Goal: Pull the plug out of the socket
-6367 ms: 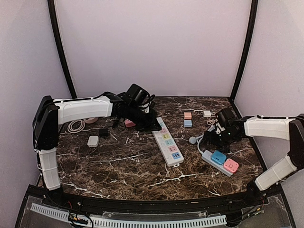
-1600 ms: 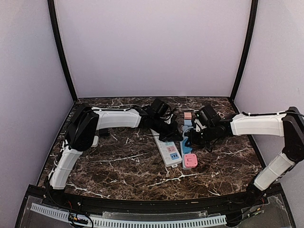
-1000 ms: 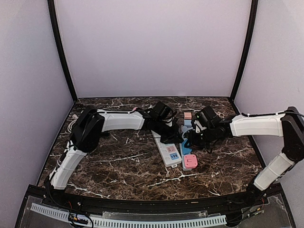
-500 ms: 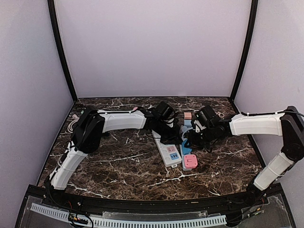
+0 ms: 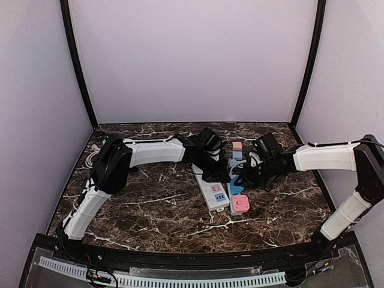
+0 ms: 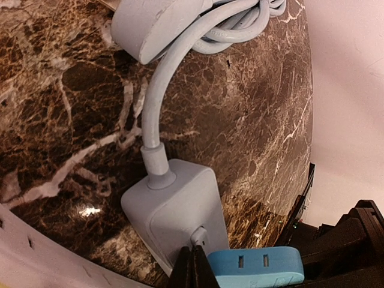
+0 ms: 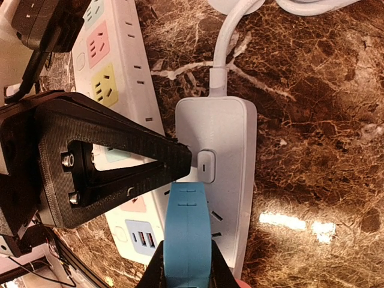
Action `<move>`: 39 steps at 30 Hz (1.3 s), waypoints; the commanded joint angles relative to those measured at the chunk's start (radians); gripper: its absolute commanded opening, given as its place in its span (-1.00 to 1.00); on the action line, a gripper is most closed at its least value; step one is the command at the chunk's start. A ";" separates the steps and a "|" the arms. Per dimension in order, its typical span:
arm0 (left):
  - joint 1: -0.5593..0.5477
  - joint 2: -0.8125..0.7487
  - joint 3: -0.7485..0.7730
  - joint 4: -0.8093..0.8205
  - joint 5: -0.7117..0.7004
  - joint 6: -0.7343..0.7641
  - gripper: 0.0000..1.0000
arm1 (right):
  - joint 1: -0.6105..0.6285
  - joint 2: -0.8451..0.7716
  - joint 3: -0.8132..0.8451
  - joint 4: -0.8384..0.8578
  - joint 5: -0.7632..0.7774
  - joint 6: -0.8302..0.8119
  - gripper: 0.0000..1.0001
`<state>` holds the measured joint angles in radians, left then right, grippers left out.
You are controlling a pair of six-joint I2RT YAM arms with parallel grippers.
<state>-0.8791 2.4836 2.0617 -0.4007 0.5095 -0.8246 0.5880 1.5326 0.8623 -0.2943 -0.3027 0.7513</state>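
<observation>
Here, near the middle of the dark marble table (image 7: 312, 120), the blue plug (image 7: 187, 228) sits over the lower half of a small white power strip (image 7: 231, 132). The right gripper (image 7: 187, 273) is clamped on it, one finger against each of its long sides. The plug is seen edge-on between those fingers, just below the strip's switch button (image 7: 205, 165). Whether its prongs are seated in the socket cannot be told.

The left gripper (image 7: 182, 159) reaches in from the left with its fingers pressed together and nothing between them, its tip touching the switch button. A long white power strip (image 7: 111, 72) with coloured sockets lies just beside the small one, partly under the left gripper. A pink plug (image 5: 240, 203) sits at the small strip's near end. The small strip's white cord (image 7: 225, 42) runs away from its far end.
</observation>
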 commanded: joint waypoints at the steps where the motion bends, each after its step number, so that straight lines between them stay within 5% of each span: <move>1: -0.007 0.050 0.000 -0.109 -0.039 0.016 -0.95 | -0.016 -0.057 0.004 0.149 -0.050 0.021 -1.00; 20: -0.008 0.051 0.000 -0.131 -0.039 0.025 -0.98 | -0.073 -0.012 0.038 0.111 -0.134 0.087 -1.00; 39: -0.007 -0.023 0.156 -0.197 -0.035 0.077 -0.95 | -0.261 -0.128 0.041 -0.148 0.105 -0.041 -1.00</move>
<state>-0.8803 2.4893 2.1555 -0.5270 0.4870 -0.7849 0.3862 1.4246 0.9169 -0.3817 -0.2680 0.7448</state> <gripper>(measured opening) 0.022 0.151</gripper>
